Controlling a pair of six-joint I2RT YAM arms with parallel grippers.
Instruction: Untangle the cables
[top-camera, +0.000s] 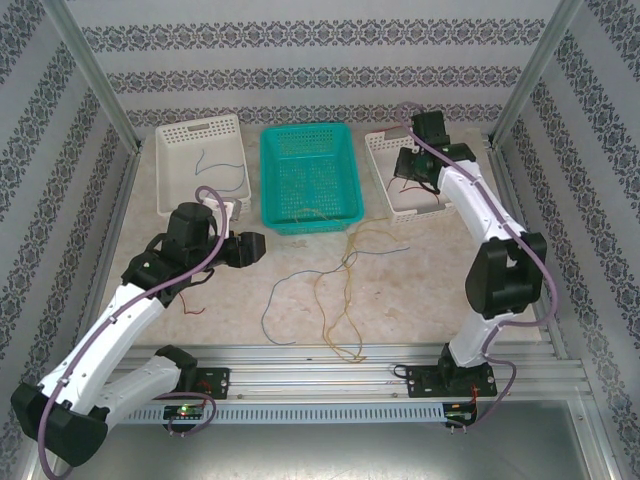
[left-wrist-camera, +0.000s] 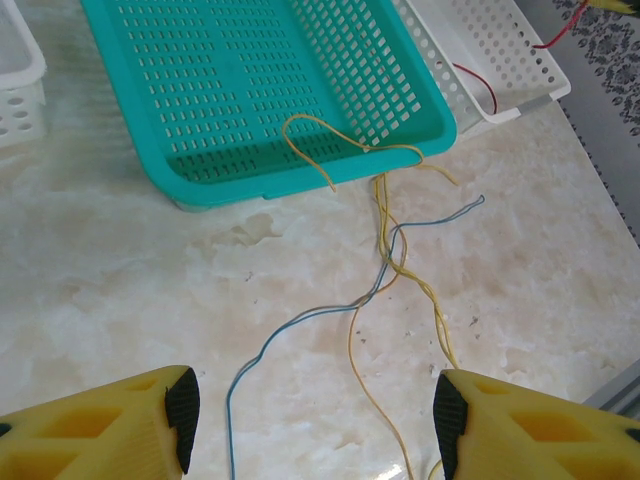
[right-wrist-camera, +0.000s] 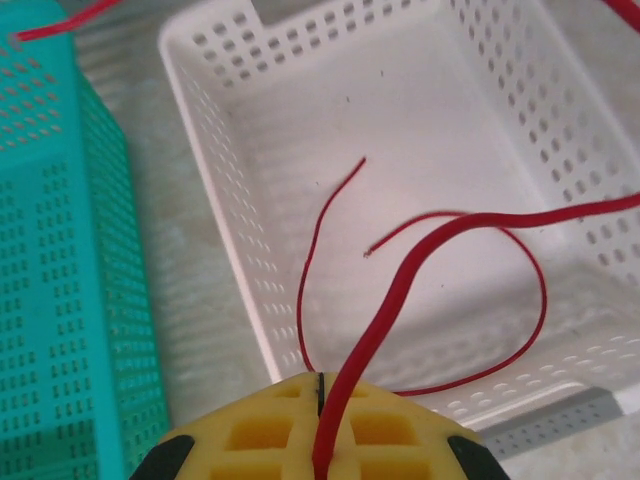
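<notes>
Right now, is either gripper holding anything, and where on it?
The right gripper pinches a red wire; whether at its end or middle is unclear. The left gripper is open and empty.

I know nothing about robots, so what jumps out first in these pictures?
A bright teal basket sits mid-table, with a tangle of yellow and blue wires sprawled on the table in front of it. At the far right, the right gripper pinches a red wire above a white basket.
</notes>
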